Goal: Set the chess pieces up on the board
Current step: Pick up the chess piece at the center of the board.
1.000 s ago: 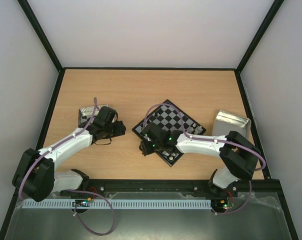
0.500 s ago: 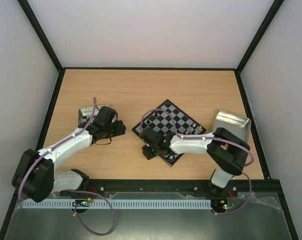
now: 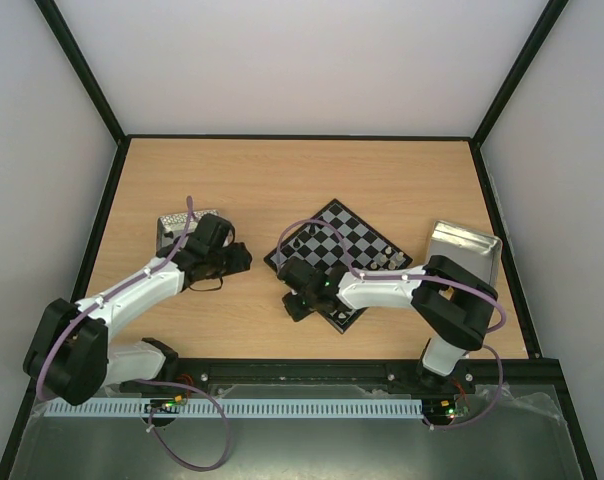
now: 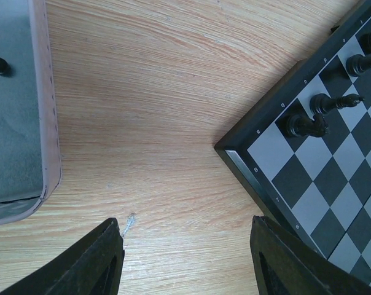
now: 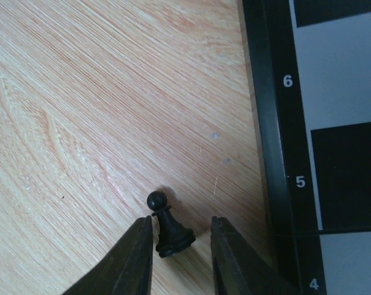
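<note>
Black pawn [image 5: 167, 230] is lying on its side on the wood just beside the rim of the board [image 5: 265, 123]. The right gripper [image 5: 180, 228] is straddling it, jaws slightly apart, not yet clamping. It should be centring first, then squeezing low on the base. Left gripper [image 4: 185, 246] is hanging with jaws wide apart, empty.

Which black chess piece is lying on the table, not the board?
The black pawn between the right gripper's fingers, on the wood just outside the board's rim; the black pieces at the board's corner stand on squares.
</note>
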`<control>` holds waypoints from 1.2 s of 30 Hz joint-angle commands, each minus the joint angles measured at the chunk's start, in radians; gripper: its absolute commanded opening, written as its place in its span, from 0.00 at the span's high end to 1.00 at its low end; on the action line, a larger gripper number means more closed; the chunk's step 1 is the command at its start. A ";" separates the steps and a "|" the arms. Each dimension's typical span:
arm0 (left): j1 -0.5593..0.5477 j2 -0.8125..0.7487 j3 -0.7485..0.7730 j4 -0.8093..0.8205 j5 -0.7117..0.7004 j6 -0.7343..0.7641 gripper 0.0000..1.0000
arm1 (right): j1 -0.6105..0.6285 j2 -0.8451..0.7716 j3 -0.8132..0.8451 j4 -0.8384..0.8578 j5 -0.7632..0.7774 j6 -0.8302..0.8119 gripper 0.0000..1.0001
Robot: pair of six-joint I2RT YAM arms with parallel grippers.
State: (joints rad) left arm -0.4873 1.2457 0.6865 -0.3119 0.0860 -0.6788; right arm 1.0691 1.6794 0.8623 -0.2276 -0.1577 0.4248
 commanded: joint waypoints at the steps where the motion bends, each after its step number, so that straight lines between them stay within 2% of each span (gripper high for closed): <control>1: 0.008 -0.033 -0.019 -0.004 -0.001 -0.010 0.41 | 0.007 0.029 0.017 -0.023 0.062 -0.033 0.71; 6: 0.015 -0.047 -0.020 -0.010 -0.009 -0.011 0.41 | 0.011 0.042 0.028 -0.032 0.068 -0.088 0.69; 13: 0.026 -0.064 -0.030 -0.016 0.008 -0.010 0.41 | 0.027 0.048 0.029 -0.048 0.067 -0.113 0.82; 19: 0.028 -0.079 -0.057 0.009 0.068 -0.026 0.39 | 0.032 0.021 -0.014 -0.035 0.049 -0.121 0.71; 26: 0.038 -0.097 -0.074 0.022 0.091 -0.038 0.39 | 0.056 0.028 -0.026 -0.028 0.071 -0.145 0.79; 28: 0.040 -0.105 -0.079 0.020 0.096 -0.042 0.39 | 0.065 0.029 -0.028 -0.032 0.094 -0.146 0.79; 32: 0.045 -0.119 -0.091 0.025 0.113 -0.044 0.39 | 0.076 0.027 -0.031 -0.046 0.115 -0.150 0.71; 36: 0.046 -0.124 -0.096 0.029 0.124 -0.047 0.39 | 0.085 0.013 -0.035 -0.054 0.121 -0.157 0.73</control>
State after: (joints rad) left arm -0.4480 1.1385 0.6071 -0.2962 0.1844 -0.7158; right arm 1.1339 1.6962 0.8627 -0.2058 -0.0486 0.2836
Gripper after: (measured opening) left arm 0.613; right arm 0.283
